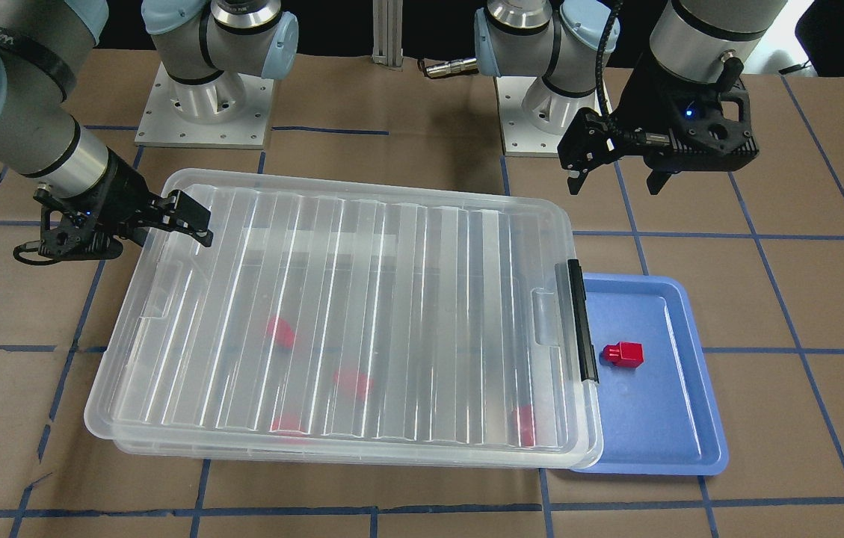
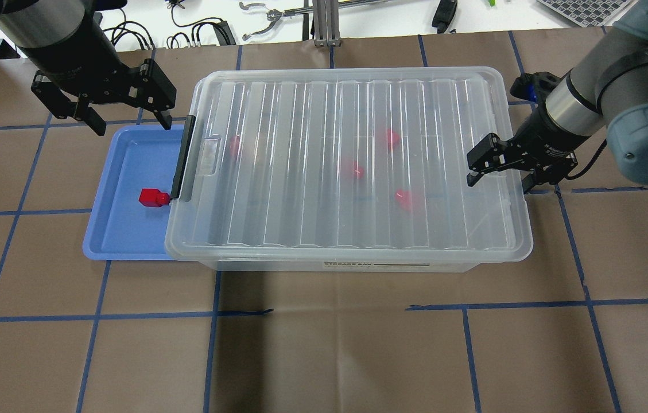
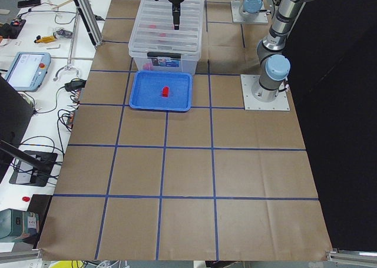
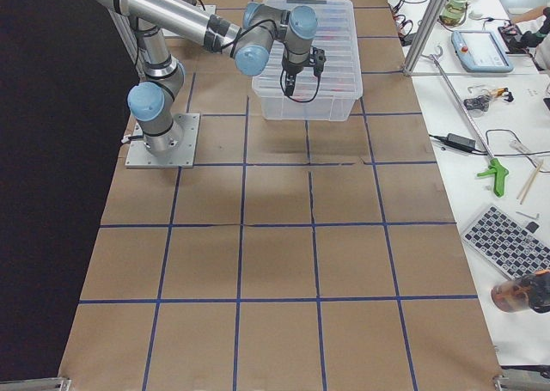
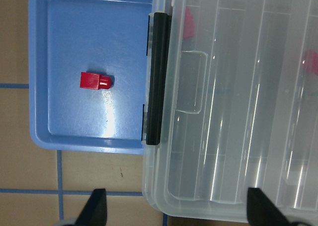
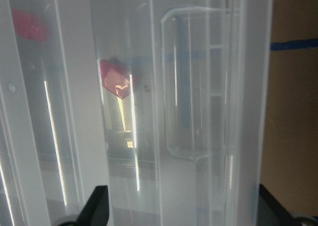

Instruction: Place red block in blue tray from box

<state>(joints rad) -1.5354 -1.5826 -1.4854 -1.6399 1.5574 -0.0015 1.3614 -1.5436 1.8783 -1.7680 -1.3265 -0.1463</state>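
One red block [image 2: 153, 198] lies in the blue tray [image 2: 123, 172], close to the box's black latch clip [image 2: 182, 158]; the left wrist view shows the block [image 5: 95, 80] too. The clear box [image 2: 346, 160] has its ribbed lid on, and its latch end overlaps the tray's rim. Several more red blocks [image 2: 352, 170] show blurred through the lid. My left gripper [image 2: 123, 117] is open and empty, above the tray's far edge. My right gripper [image 2: 500, 181] is open and empty, with one finger over the lid and one outside the box's other end.
The brown table [image 2: 324, 344] has blue tape grid lines. Both arm bases [image 1: 205, 104] stand behind the box. Tools and cables lie on the white bench [image 2: 278, 17] beyond the table's near edge.
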